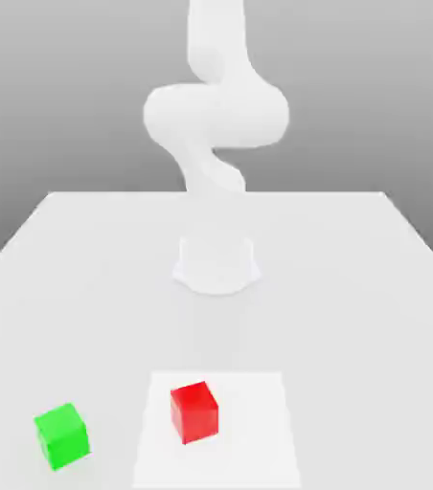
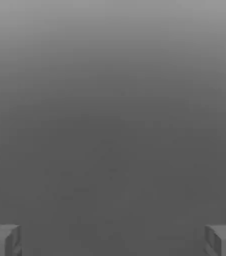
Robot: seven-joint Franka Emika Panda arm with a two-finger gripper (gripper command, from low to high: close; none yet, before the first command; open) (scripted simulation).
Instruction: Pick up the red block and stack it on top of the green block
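Red block point(image 1: 194, 413): on the white panel point(image 1: 259, 431), tilted to no side, turned at an angle
Green block point(image 1: 63, 437): on the table point(image 1: 354, 335), off the panel toward the exterior view's left
Gripper point(image 2: 113, 241): fingers spread wide apart, nothing between them

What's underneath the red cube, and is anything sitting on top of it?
The red cube sits on the white patch, which shows around it. Nothing is on its top face. The spot directly beneath is covered by the cube itself.
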